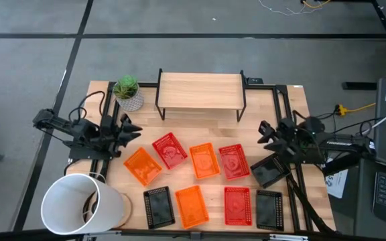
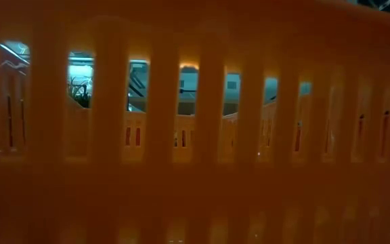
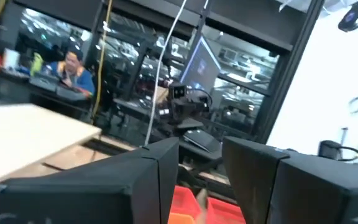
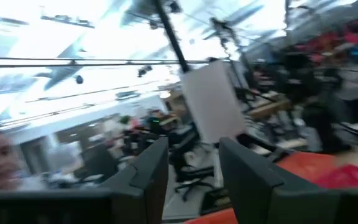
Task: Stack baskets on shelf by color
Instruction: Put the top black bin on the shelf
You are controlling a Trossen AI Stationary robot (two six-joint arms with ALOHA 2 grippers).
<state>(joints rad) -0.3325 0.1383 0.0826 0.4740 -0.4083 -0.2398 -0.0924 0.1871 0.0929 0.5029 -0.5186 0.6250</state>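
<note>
The shelf [image 1: 200, 91] is standing at the back of the table [image 1: 293, 107] with nothing on it, so no stacking is showing yet. All the baskets are lying flat on the table in front of it: three orange ones [image 1: 142, 165], three red ones [image 1: 169, 150] and three black ones [image 1: 158, 205]. One black basket [image 1: 269, 171] is sitting just under the right arm. The left gripper [image 1: 127, 128] is waiting at the left side, its fingers [image 3: 154, 174] parted a little and holding nothing. The right gripper [image 1: 265, 134] is moving at the right side, fingers [image 4: 151, 168] also a little apart and empty. Every basket is needing to go up, sorted by color.
</note>
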